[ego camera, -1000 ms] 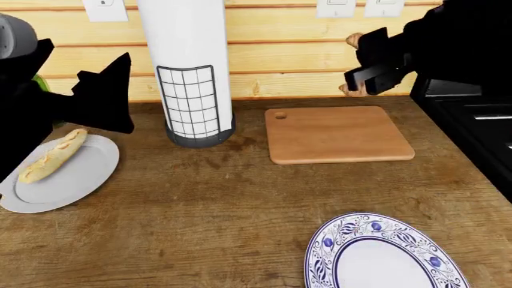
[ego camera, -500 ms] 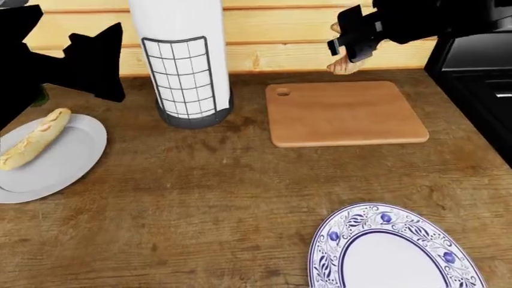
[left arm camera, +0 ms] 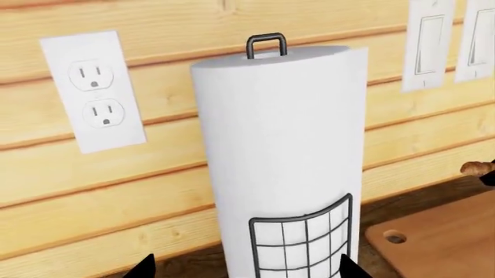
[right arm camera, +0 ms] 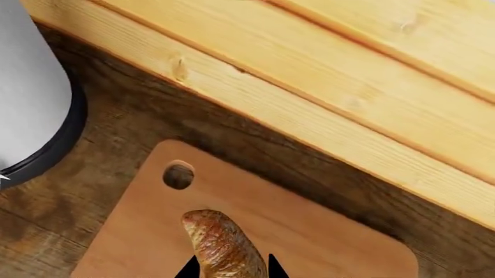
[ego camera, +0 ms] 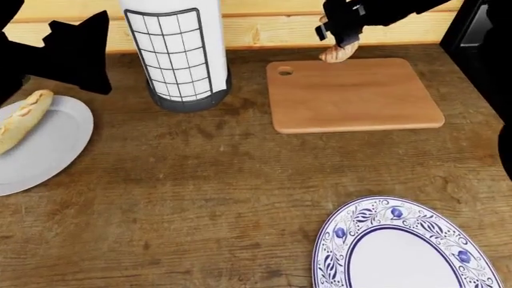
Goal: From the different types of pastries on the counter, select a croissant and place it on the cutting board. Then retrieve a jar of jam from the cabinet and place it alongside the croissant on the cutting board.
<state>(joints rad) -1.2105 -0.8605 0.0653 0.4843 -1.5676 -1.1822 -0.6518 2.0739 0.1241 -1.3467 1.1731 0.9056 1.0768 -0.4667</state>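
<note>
Overhead, the right end effector (ego camera: 342,31) grips the croissant (ego camera: 336,53), apparently just above the cutting board's (ego camera: 356,96) far edge.

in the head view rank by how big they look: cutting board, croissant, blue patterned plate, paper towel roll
1. blue patterned plate, nearest the camera and cut off
2. cutting board
3. paper towel roll, top cut off
4. croissant, partly hidden by the right gripper

We see the paper towel holder (ego camera: 174,57) standing just left of the cutting board (ego camera: 356,96); bare counter (ego camera: 200,198) lies in front.
</note>
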